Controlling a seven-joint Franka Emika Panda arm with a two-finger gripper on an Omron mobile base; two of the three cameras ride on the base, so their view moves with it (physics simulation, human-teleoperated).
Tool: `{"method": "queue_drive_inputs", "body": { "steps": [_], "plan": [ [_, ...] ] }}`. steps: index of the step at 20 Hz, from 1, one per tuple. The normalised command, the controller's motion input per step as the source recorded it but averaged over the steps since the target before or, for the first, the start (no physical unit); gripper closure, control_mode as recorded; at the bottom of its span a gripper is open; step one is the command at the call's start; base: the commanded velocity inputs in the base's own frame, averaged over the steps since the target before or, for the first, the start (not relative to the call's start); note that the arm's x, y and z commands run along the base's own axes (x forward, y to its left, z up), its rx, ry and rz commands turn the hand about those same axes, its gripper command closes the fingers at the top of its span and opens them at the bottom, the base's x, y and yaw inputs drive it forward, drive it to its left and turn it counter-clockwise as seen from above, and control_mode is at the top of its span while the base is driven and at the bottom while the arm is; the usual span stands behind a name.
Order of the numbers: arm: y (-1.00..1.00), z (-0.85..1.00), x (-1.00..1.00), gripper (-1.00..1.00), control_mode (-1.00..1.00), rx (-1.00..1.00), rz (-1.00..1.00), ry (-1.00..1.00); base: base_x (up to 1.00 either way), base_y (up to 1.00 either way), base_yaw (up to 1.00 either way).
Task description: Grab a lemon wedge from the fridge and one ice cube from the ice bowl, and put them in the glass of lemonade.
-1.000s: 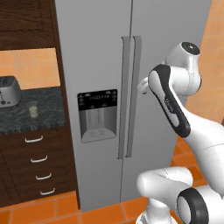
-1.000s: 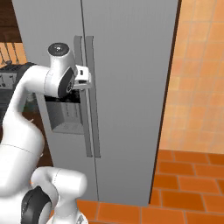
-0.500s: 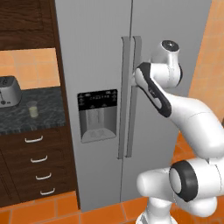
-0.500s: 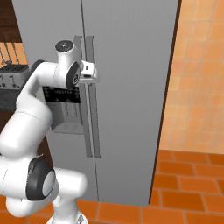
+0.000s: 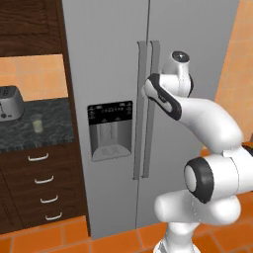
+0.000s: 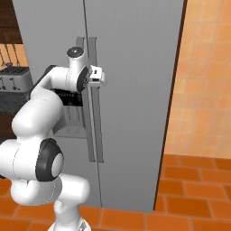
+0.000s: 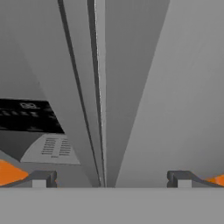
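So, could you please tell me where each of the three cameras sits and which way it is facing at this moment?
Left base view: behind the arm's left, facing the closed fridge, counter with toaster and glass of lemonade; arm rises lower right.
Right base view: behind the arm's right, facing the fridge doors and orange wall; arm lower left.
Hand view: on the hand, looking along the open gripper at the door handles.
Shared: both base views show the fridge handles and dispenser panel.
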Motion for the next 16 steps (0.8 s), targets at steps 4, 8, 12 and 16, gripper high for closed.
{"method": "queue_drive_inputs", "body": {
  "steps": [4,8,12,16],
  "plan": [
    [-0.13,-0.13,0.25,-1.00,-1.00,0.00,0.00,0.00,0.00,0.00,0.00],
    [-0.11,-0.09,0.11,-1.00,-1.00,0.00,0.00,0.00,0.00,0.00,0.00],
    [0.00,-0.18,0.28,-1.00,-1.00,0.00,0.00,0.00,0.00,0.00,0.00],
    [0.00,-0.33,0.43,-1.00,-1.00,0.00,0.00,0.00,0.00,0.00,0.00]
  ]
}}
